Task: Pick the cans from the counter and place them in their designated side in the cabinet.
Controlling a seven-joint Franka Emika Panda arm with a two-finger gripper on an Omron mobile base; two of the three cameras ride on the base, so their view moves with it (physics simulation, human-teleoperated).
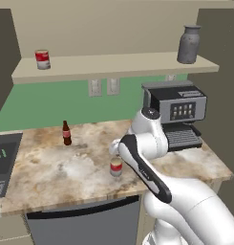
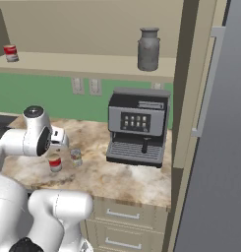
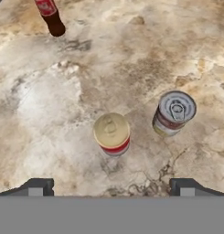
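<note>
So the bottle (image 3: 50,16) was far off up-left of the jaws, the gold-topped can (image 3: 112,134) stood on the counter (image 3: 49,105) just ahead between them, silver-topped can (image 3: 174,112) ahead-right. Gripper (image 3: 111,187) was spread wide, holding nothing.

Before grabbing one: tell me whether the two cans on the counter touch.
Apart. The hand view shows bare counter between the red-and-white can and the grey-labelled can.

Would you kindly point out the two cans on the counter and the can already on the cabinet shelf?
Gold-topped can (image 3: 112,129): hand view, on its lid.
Silver-topped can (image 3: 176,109): hand view, on its lid.
Shelf can (image 1: 42,60): left base view, on its red-and-white label.
</note>
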